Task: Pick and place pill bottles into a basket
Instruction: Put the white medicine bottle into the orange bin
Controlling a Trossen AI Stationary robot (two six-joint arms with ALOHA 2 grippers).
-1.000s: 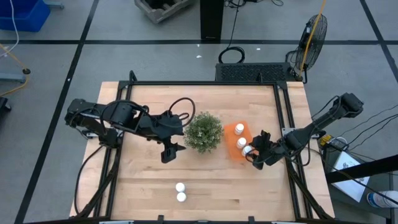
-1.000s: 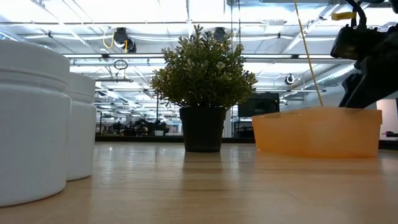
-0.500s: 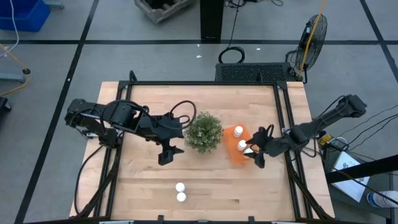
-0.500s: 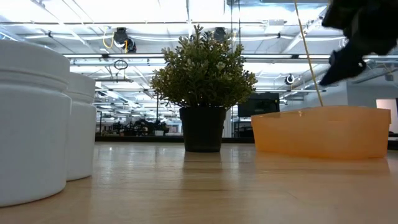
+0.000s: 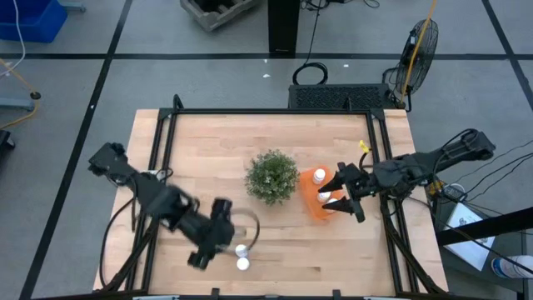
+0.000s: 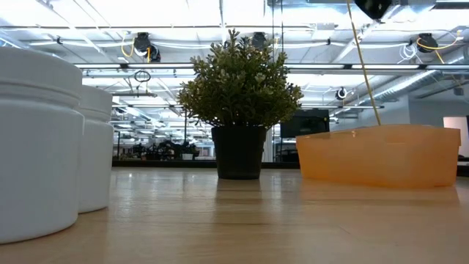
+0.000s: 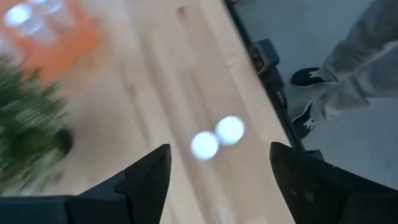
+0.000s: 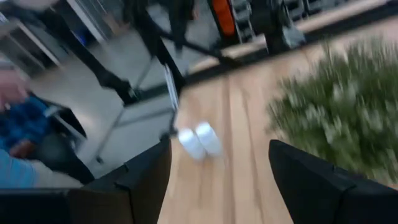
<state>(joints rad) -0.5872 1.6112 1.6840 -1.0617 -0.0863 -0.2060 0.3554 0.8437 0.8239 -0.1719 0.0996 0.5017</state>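
The orange basket stands right of the bushy plant and holds three white pill bottles. Two more pill bottles stand side by side near the table's near edge; they also show in the low view and the left wrist view. My left gripper is open, just left of those two bottles and above the table, touching nothing. My right gripper is open above the basket's right side and holds nothing. In the low view the basket stands at the right.
A potted bushy green plant stands mid-table between the two arms, close to the basket's left side. A person's legs and shoes show beyond the table's near edge. Bare wood lies on the far left part of the table.
My left gripper has swung from beside the plant toward the table's near edge and now hangs just left of the two standing bottles. My right gripper has risen above the basket, out of the top of the low view. The two near bottles have not moved.
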